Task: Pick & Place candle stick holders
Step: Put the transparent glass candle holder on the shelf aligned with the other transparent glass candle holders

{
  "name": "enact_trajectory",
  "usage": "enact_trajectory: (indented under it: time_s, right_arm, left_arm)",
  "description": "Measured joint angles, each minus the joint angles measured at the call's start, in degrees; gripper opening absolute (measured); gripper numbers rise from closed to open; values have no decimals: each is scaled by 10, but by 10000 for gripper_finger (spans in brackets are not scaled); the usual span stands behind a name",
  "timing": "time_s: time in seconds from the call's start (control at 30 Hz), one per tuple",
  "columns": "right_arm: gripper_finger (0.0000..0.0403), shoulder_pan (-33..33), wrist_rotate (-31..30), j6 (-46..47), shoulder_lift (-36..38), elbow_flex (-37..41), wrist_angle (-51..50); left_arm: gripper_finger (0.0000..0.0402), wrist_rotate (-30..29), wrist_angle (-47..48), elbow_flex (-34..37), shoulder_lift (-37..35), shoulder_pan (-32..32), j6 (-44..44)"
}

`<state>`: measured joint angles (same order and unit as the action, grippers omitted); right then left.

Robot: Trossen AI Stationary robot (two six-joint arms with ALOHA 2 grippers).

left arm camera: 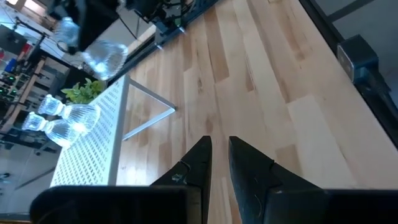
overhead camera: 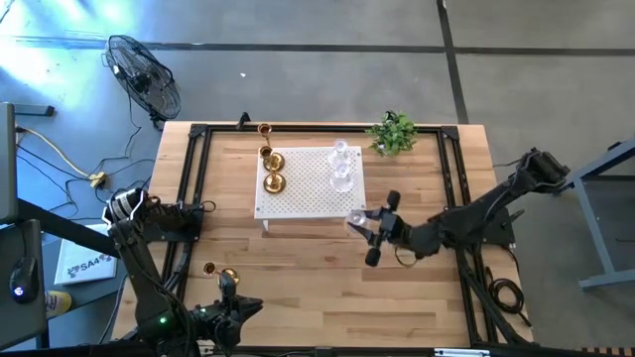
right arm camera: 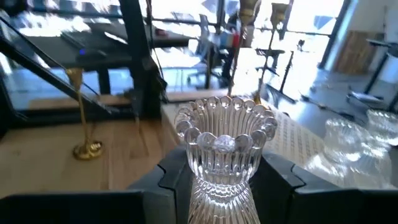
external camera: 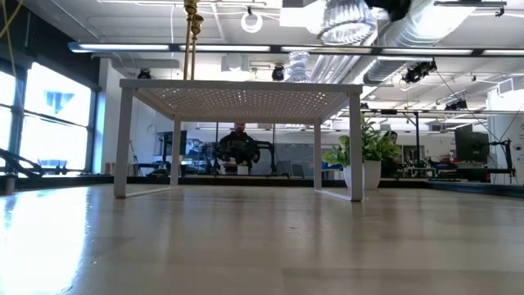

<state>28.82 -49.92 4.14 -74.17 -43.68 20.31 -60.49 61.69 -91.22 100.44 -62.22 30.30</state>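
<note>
While right jaws clamp ribbed glass holder (right arm camera: pixel 222 158) (scalloped rim) | left jaws seemingly shut

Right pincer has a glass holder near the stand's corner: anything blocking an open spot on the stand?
Nothing visible. The right pincer holds the glass holder off the white stand corner; two glass holders stand farther back, with bare surface between.

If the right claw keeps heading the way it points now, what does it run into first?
Probably the white stand: the right claw, shut on a glass holder, points at its near corner. Height is unclear; it may pass above the top.
</note>
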Motion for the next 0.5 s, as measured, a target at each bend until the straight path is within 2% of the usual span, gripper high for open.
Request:
enact_trajectory:
  time_s: [0.2, 0.5]
  right_arm:
    - [115, -56, 120, -28, 0, 64, 153]
    - [115, -117, 176, -30, 0, 97, 198]
  left_arm:
    - [50, 35, 0, 0, 0, 0, 1]
    - [50, 41, 0, 0, 0, 0, 2]
